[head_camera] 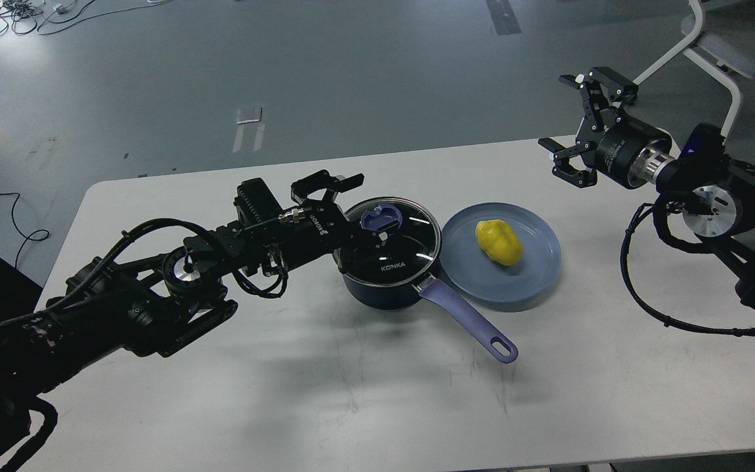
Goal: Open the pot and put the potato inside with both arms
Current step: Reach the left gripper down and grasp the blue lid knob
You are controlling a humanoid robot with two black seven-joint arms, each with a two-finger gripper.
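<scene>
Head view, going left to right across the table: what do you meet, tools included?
Left tool over the lid's blue knob → pot → lavender handle → potato on the blue plate → right tool, raised and open.

A white table (286, 406) carries the lidded pot (387, 278) beside a blue plate (535, 269).

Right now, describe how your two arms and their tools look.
Both arms are black with silver round joints and loose black cables. The left arm has white lettering near its wrist; its tool is a black two-finger claw. The right arm ends in a silver collar and the same claw tool.
</scene>
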